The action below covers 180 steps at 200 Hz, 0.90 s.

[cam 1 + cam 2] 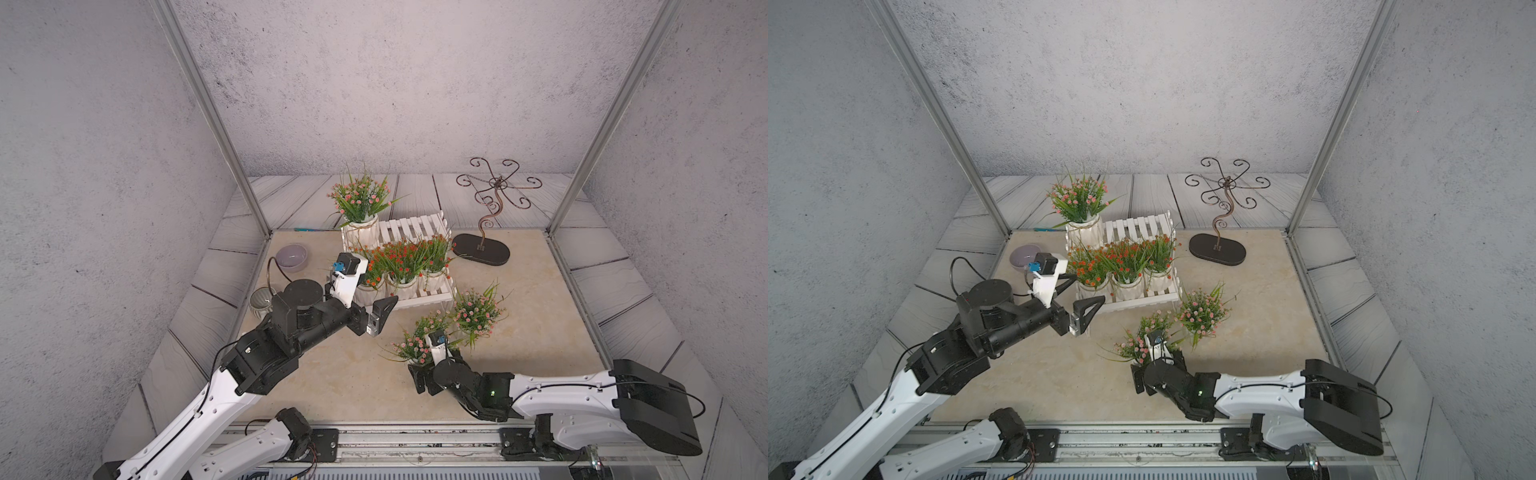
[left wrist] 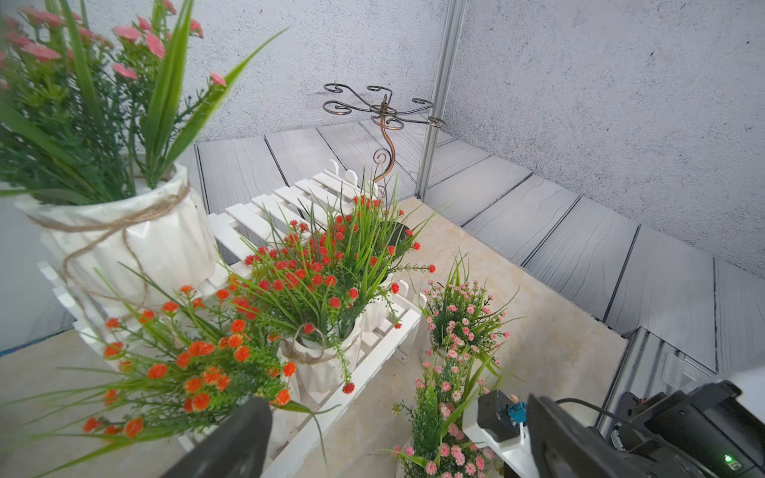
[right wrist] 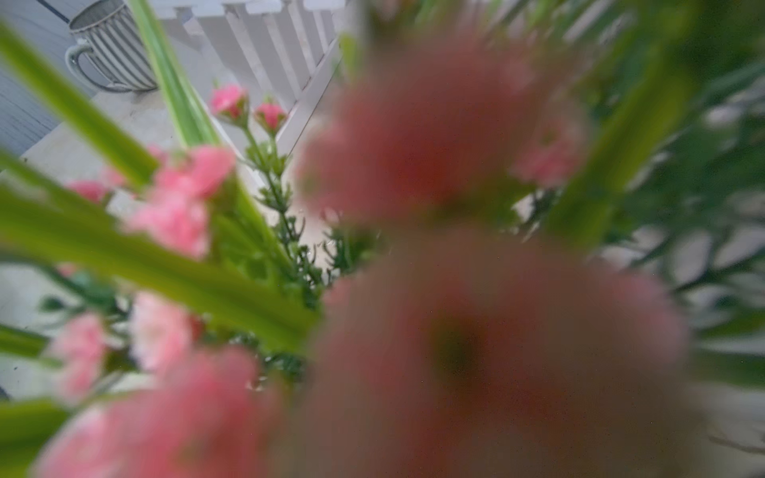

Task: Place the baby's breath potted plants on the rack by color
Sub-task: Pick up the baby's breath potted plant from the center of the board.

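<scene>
Because the nearest pink-flowered baby's breath plant [image 1: 409, 347] in its white ribbed pot stands upright on the beige bench [image 1: 332, 374] just ahead of my right pincer [image 1: 419, 376], spread low at its base, that arm is nearer; the white slatted wooden rack [image 1: 409, 227] lies beyond.

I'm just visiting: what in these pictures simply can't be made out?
- Right wrist view: the near pink plant's blurred flowers against the lens hide nearly everything.
- Both top views: the right end effector hides most of that plant's pot; contact unclear.
- In a top view: the left arm covers part of the grey pot.
</scene>
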Motion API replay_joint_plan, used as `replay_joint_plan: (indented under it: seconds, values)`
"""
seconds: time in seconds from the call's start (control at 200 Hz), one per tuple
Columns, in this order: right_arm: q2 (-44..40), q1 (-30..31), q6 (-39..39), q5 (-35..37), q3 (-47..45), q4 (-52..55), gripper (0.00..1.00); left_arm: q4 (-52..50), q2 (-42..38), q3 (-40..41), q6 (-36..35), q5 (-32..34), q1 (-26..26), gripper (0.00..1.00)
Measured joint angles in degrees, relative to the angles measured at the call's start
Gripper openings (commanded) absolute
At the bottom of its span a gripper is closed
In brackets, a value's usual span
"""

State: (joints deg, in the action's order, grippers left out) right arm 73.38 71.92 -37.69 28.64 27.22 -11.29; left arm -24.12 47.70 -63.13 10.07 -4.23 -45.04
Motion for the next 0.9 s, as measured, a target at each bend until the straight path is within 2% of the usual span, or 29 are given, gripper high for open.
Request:
replay_joint_plan:
  seconds: [0.716,0.901]
  values:
    - [18.9,-0.7,7.3,8.8,-5.5,-35.7,0.99,1.6,-1.2,4.0,0.0,-0.1,0.0,0.99]
    - [21.1,-0.9,8.6,9.7,-5.6,-40.3,1.00,3.0,-1.8,4.2,0.2,-0.1,0.0,0.99]
